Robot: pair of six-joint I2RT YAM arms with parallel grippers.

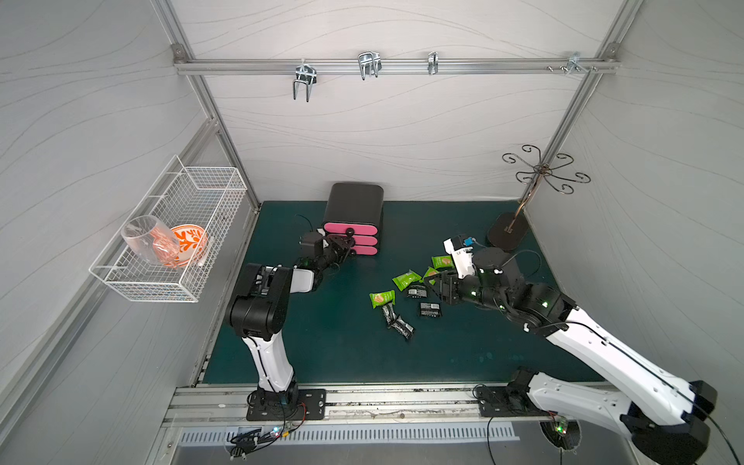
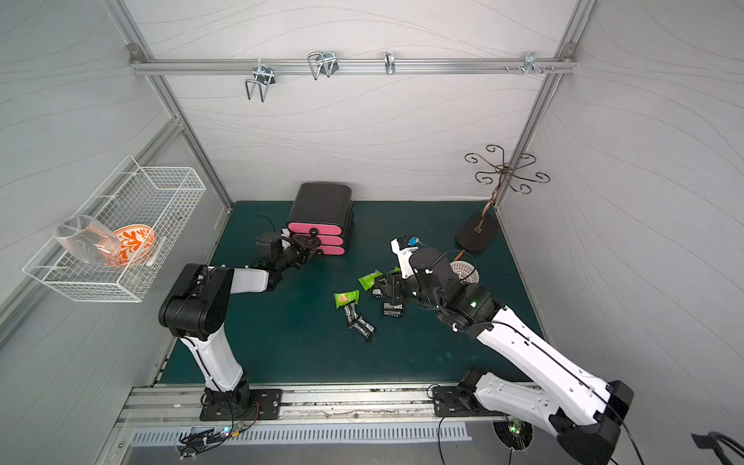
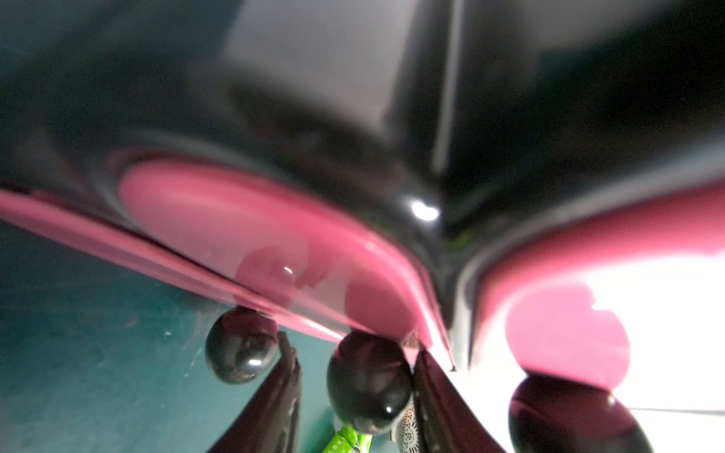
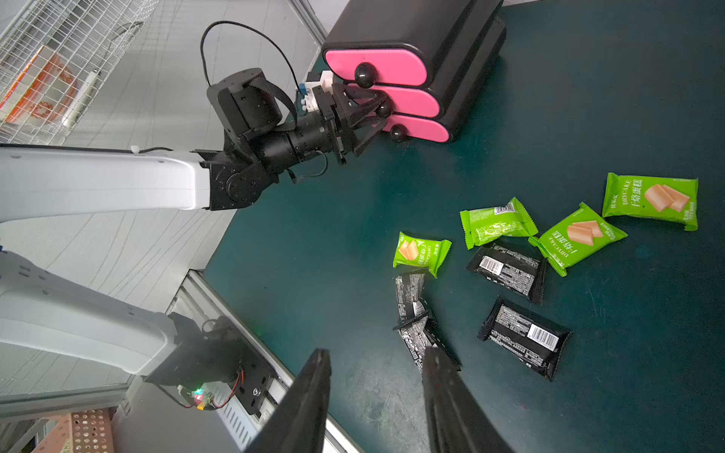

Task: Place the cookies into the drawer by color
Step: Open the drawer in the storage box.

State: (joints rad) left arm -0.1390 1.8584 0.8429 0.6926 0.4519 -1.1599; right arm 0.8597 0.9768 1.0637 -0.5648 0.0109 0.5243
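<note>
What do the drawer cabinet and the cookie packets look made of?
Drawer: likely glossy moulded plastic; its black shell and knobs show sharp highlights. Green cookies and black cookies: seemingly thin printed film wrappers, with crimped ends and wrinkles.

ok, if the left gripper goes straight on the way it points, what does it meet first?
The middle knob, which sits between the left gripper's open fingers. Right behind it is that drawer's pink front. Contact is hard to judge in the blurred wrist view.

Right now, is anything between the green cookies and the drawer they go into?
Yes: all three pink fronts of the drawer look shut. The left gripper is at the middle knob, jaws apart; the green cookies lie on the mat.
</note>
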